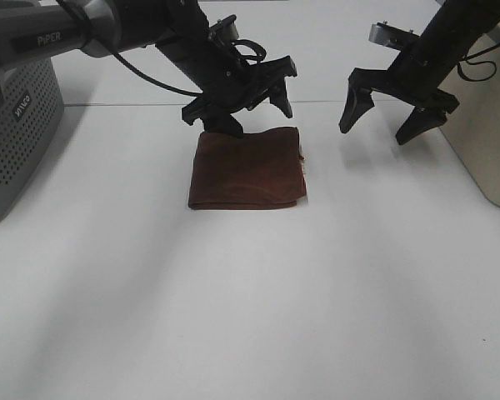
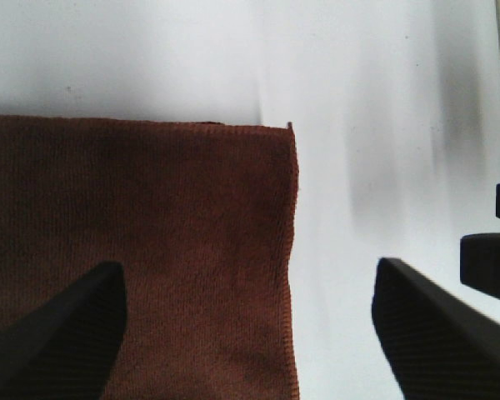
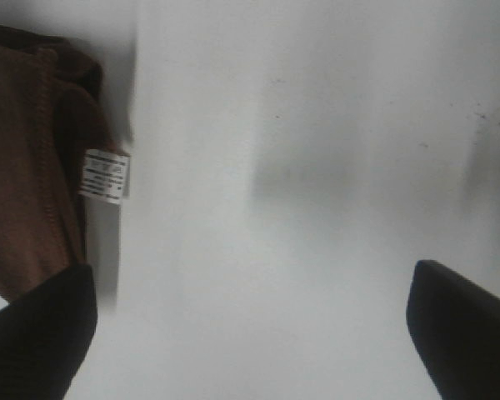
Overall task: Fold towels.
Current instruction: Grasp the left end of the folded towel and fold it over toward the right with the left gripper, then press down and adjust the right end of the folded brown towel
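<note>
The dark reddish-brown towel point(image 1: 248, 168) lies folded into a small rectangle on the white table point(image 1: 250, 317). My left gripper point(image 1: 250, 112) is open and empty, just above the towel's far edge. In the left wrist view its fingers straddle the towel's point(image 2: 142, 250) hemmed corner. My right gripper point(image 1: 392, 123) is open and empty, hovering over bare table to the right of the towel. The right wrist view shows the towel's edge point(image 3: 33, 167) with its small white tag point(image 3: 104, 175).
A grey perforated box point(image 1: 17, 133) stands at the left edge of the table. A beige box point(image 1: 492, 125) stands at the right edge. The table's back edge runs just behind the grippers.
</note>
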You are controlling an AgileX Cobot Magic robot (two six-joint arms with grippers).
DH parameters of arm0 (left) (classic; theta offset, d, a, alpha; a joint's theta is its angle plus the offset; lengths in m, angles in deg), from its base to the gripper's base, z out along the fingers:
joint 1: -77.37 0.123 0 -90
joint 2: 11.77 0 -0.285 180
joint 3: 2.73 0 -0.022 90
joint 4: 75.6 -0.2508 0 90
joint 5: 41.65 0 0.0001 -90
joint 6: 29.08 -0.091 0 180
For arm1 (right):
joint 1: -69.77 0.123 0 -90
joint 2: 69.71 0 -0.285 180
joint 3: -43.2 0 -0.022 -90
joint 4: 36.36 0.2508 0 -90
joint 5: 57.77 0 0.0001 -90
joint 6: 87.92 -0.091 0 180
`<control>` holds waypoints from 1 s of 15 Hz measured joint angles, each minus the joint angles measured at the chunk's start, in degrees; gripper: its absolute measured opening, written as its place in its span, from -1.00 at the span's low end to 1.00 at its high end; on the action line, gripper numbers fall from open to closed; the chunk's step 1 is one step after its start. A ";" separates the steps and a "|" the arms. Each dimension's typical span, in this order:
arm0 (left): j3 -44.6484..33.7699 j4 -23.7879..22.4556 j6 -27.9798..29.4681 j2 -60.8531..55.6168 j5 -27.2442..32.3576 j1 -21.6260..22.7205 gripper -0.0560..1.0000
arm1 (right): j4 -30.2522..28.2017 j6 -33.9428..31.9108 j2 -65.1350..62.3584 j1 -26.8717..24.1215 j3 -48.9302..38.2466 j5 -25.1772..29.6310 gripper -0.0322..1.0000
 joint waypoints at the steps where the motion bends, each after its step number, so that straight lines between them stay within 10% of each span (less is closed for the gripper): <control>1: 0.00 0.00 -1.09 -0.57 0.23 0.23 0.54 | 2.58 0.92 0.00 0.00 0.00 0.29 0.93; 8: 0.00 -1.55 -4.64 -5.27 9.22 8.82 0.55 | 38.45 17.53 0.40 0.52 0.06 5.56 0.93; 15: 0.11 -0.57 -10.37 -7.85 16.33 9.28 0.55 | 48.53 24.41 10.83 4.07 0.06 5.50 0.93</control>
